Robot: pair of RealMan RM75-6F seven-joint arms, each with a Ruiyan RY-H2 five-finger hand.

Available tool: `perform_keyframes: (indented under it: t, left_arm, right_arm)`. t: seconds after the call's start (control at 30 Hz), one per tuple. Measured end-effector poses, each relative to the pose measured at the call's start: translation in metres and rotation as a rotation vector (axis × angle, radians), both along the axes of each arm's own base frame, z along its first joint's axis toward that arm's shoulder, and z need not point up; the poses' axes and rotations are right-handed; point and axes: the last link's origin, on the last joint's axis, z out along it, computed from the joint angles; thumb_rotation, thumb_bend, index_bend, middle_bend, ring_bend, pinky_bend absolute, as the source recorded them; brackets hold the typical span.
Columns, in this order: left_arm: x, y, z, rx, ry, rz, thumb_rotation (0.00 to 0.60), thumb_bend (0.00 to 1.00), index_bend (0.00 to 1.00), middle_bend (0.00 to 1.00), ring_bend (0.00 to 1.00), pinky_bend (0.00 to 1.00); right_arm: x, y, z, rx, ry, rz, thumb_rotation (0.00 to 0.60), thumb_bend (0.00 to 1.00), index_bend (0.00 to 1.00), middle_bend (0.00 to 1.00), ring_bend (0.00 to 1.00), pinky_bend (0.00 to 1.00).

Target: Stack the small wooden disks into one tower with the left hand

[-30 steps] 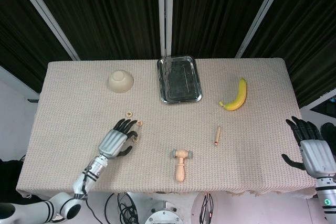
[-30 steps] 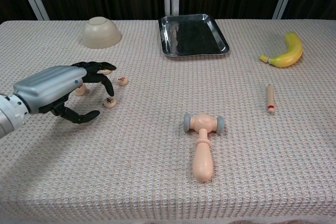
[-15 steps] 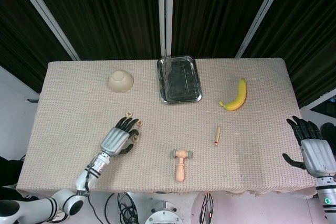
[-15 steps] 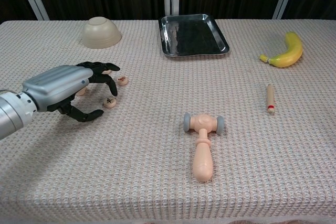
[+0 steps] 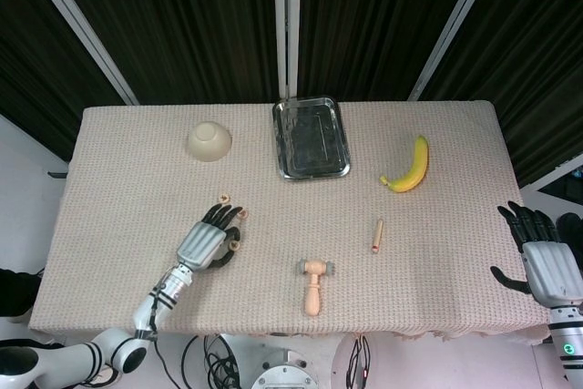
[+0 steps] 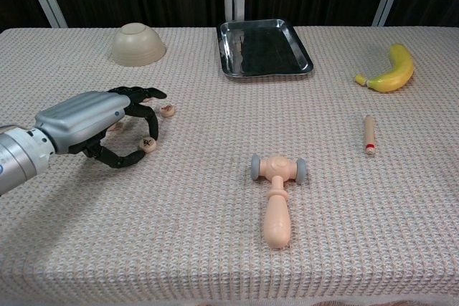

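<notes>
fingers (image 6: 147,128) pinching disk (image 6: 147,144), tray (image 6: 301,56)

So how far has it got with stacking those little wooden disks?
Barely started: no tower shows yet. The left hand has its fingers closing around one small disk, seemingly about to pick it up. Another disk lies separately just beyond, and others may be hidden under the hand. The right hand waits open at the table edge. All the stacking remains.

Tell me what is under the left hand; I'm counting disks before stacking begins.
The left hand pinches one wooden disk; another disk lies free beyond its fingertips. A sliver of a further disk shows beneath the fingers; any more are covered by the hand.
</notes>
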Motion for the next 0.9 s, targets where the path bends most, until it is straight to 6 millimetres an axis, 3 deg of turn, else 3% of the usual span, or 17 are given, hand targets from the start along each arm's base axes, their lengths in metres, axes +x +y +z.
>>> perform_keyframes:
  t: [0.27, 0.67, 0.9]
  left_arm:
    - [-0.001, 0.002, 0.009, 0.029, -0.015, -0.004, 0.600, 0.35, 0.48, 0.05, 0.00, 0.00]
    - [-0.020, 0.021, 0.066, 0.138, 0.032, 0.046, 0.600, 0.35, 0.47, 0.05, 0.00, 0.00]
    - [-0.028, 0.020, 0.057, 0.101, 0.045, 0.081, 0.600, 0.35, 0.47, 0.06, 0.00, 0.00]
  right_arm:
    - [0.000, 0.000, 0.000, -0.001, 0.001, 0.000, 0.600, 0.14, 0.00, 0.00, 0.00, 0.00]
    - [0.003, 0.001, 0.000, -0.002, -0.001, 0.010, 0.600, 0.14, 0.00, 0.00, 0.00, 0.00]
    - [0.004, 0.003, 0.000, -0.003, 0.000, 0.011, 0.600, 0.14, 0.00, 0.00, 0.00, 0.00]
